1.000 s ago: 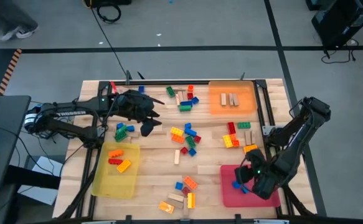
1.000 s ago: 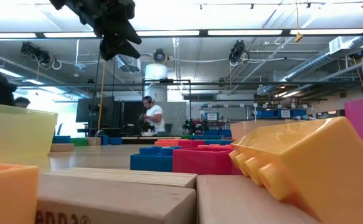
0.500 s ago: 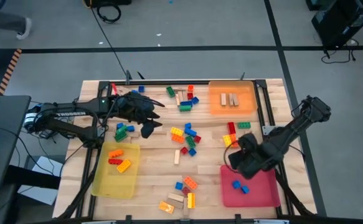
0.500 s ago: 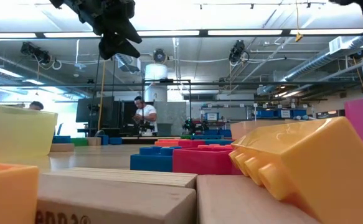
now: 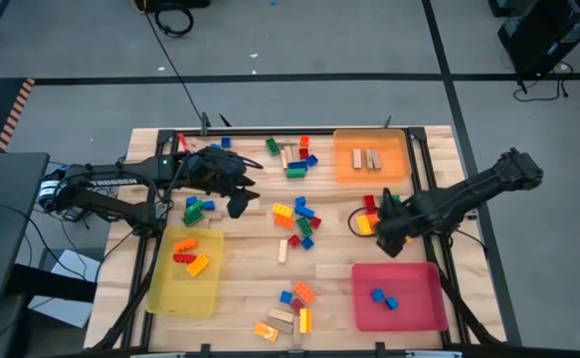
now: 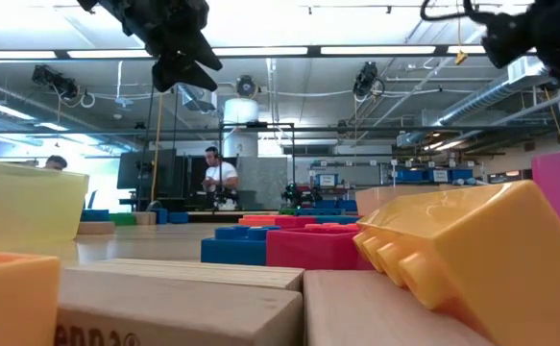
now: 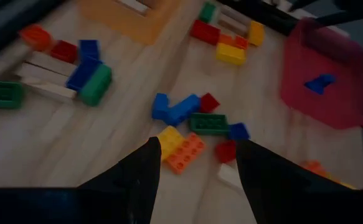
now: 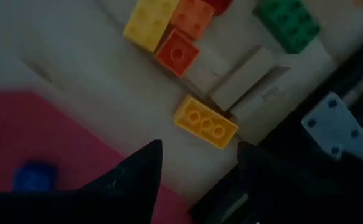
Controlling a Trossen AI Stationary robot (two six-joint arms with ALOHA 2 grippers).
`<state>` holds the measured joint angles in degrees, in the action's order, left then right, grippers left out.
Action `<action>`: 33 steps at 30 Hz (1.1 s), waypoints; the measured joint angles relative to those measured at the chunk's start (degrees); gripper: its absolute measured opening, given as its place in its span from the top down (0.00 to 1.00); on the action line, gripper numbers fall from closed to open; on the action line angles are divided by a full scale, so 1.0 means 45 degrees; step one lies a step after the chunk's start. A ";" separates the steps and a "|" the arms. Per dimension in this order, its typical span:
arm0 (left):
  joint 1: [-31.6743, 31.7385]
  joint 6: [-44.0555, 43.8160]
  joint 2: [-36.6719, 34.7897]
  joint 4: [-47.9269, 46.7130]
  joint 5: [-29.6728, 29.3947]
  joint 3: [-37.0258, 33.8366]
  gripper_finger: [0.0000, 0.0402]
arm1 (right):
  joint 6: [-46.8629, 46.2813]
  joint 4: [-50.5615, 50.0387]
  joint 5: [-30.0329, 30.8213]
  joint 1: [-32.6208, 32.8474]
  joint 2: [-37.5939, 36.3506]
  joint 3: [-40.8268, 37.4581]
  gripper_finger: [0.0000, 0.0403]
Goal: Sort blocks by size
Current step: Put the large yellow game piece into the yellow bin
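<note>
Many small plastic and wooden blocks lie loose on the wooden table: a centre cluster (image 5: 297, 221), a far cluster (image 5: 291, 157), a near cluster (image 5: 291, 308) and a right cluster (image 5: 372, 217). My left gripper (image 5: 236, 206) hangs open and empty above the table, left of the centre cluster; its wrist view shows that cluster (image 7: 187, 121) ahead. My right gripper (image 5: 387, 241) is open and empty above the right cluster, just far of the red tray (image 5: 424, 313). Its wrist view shows a yellow-orange block (image 8: 206, 122) on the table ahead of the fingers.
The red tray holds two blue blocks (image 5: 382, 296). A yellow tray (image 5: 165, 293) at the near left holds orange and red blocks. An orange tray (image 5: 344, 164) at the far right holds tan wooden pieces. A dark metal frame (image 5: 431, 204) runs along the table's right edge.
My right gripper has swung from above the red tray toward the table's far edge and now hangs over the right cluster of blocks. The two blue blocks stay in the red tray.
</note>
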<state>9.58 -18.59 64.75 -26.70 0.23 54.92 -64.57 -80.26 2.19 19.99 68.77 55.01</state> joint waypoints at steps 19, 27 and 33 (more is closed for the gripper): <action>0.0000 -0.1640 0.0035 0.0679 -0.0621 0.0000 0.47 | 0.8320 0.3020 -0.0345 0.0185 -0.1073 -0.3640 0.40; 0.0000 -0.1640 0.0074 0.1936 -0.0699 0.0005 0.47 | 0.9270 0.3735 -0.0392 0.0185 0.0665 -0.3708 0.33; 0.0000 -0.1626 0.0074 0.1982 -0.0699 0.0005 0.47 | 0.9600 0.4199 -0.0397 0.0185 0.2348 -0.3703 0.31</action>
<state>9.58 -25.91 65.08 -17.78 -2.92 54.94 -21.37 -61.36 0.40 20.82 79.34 38.35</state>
